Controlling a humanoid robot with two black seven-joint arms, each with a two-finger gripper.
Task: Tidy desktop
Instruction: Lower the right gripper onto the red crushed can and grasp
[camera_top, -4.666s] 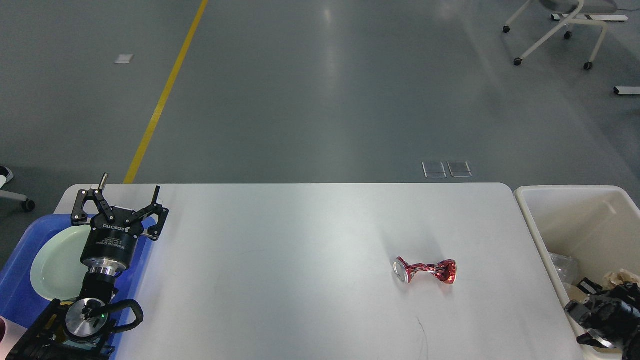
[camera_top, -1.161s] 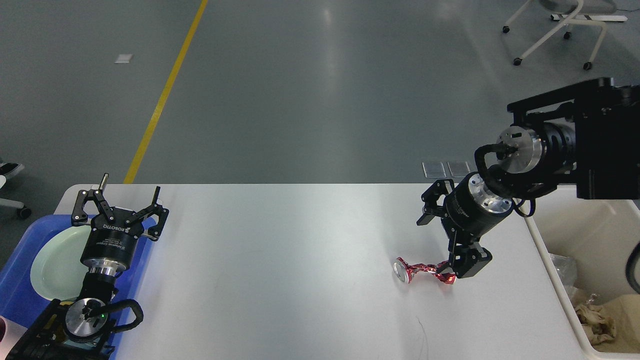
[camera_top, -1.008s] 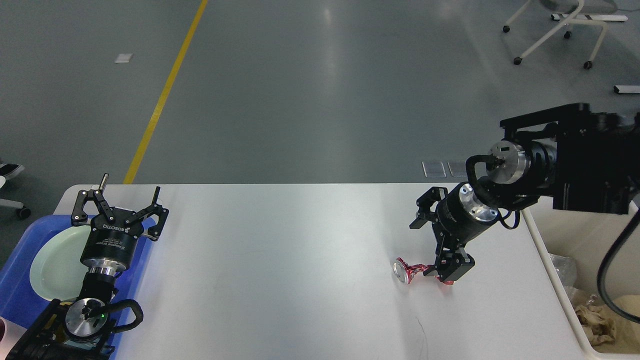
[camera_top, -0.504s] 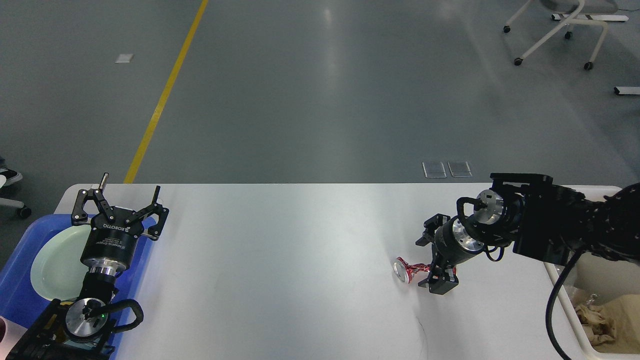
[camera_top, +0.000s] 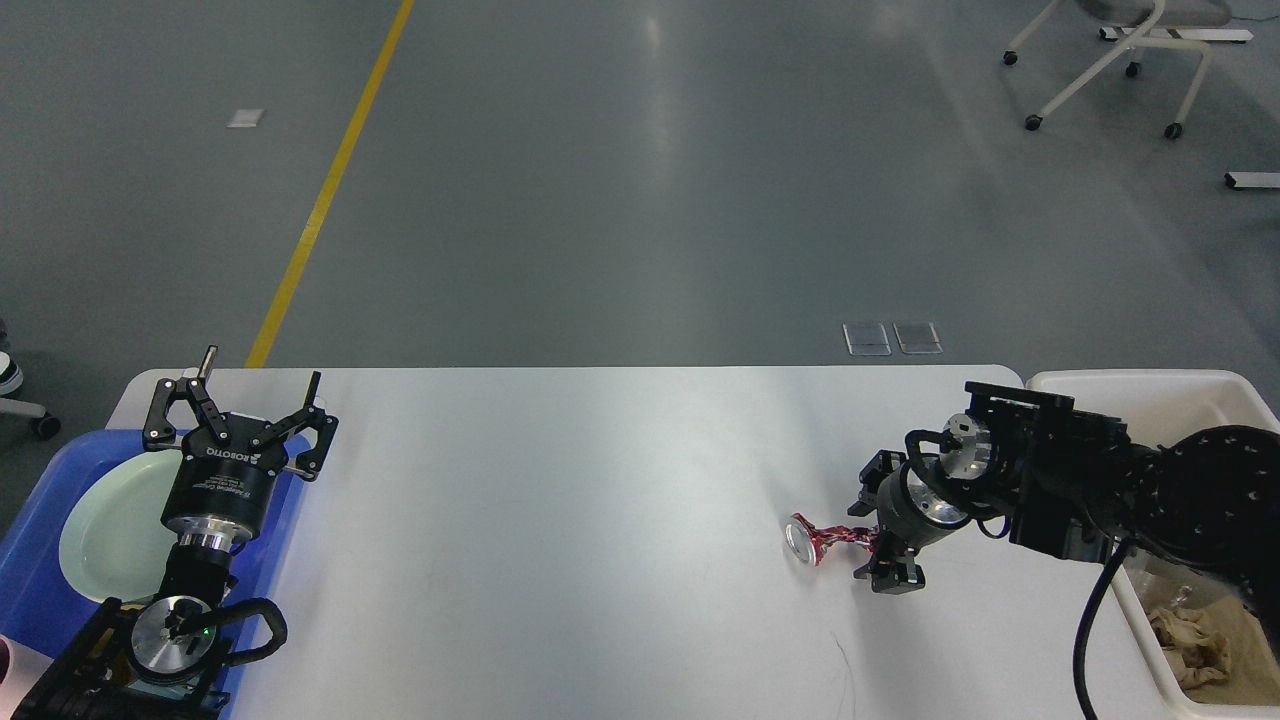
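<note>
Down comes the right arm since a second ago, dropping from high over the desk's right edge until it's low across the desk, and the right gripper (camera_top: 868, 528) is now right at the crushed red can (camera_top: 832, 540), its jaws spread to either side of the can's right end; whether the fingers actually touch the metal, I can't tell from here. That can lies on its side on the white desktop (camera_top: 600, 520), in the right half, nearer the front edge than the back, its silver lid end facing left. It hasn't shifted from where it lay before.

Over on the left, nothing new: the left gripper (camera_top: 238, 400) hangs with jaws spread wide and empty above the desk's back-left corner, just as in the earlier shots. Below it a pale green plate (camera_top: 105, 528) sits in a blue tray (camera_top: 40, 590) at the left edge. Off the right edge stands a cream bin (camera_top: 1165, 390), crumpled brown paper (camera_top: 1210, 640) showing in its near end
</note>
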